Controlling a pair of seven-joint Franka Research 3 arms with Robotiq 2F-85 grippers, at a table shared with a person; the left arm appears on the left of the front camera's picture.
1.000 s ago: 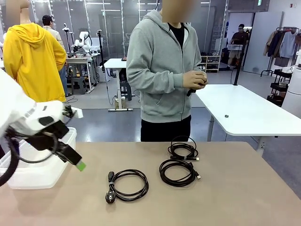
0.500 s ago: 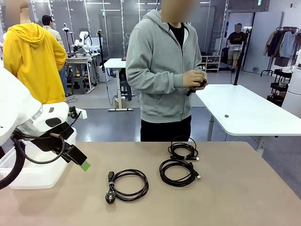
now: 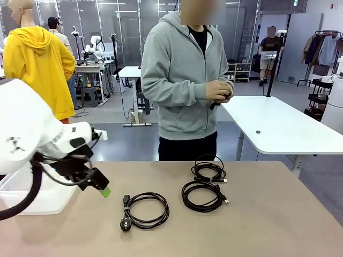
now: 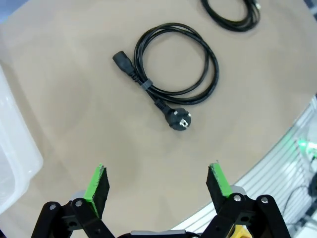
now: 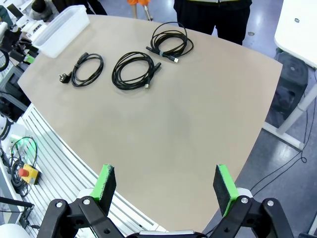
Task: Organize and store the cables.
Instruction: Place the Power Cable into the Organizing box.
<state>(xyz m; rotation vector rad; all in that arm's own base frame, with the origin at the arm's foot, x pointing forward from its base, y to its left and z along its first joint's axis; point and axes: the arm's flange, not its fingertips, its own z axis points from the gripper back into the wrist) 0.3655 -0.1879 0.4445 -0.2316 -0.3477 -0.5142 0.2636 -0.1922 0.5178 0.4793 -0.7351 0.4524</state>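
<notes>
Three coiled black cables lie on the tan table (image 3: 278,214). The nearest is a power cord (image 3: 144,210) with a round plug, and two thinner coils lie to its right: a middle coil (image 3: 202,196) and a far coil (image 3: 209,170). My left gripper (image 3: 103,188) hovers open with nothing in it, left of the power cord and just off the bin. In the left wrist view the power cord (image 4: 176,64) lies ahead of the open left gripper (image 4: 158,181). My right gripper (image 5: 166,186) is open and high above the table, with the three cables (image 5: 132,69) far ahead of it.
A translucent white bin (image 3: 32,198) stands at the table's left edge, under my left arm. A person in a grey hoodie (image 3: 182,80) stands at the far side, both hands together at chest height around a small dark thing. The table's right third is bare.
My left arm has swung right and slightly down, from over the bin toward the power cord. The cables have not moved.
</notes>
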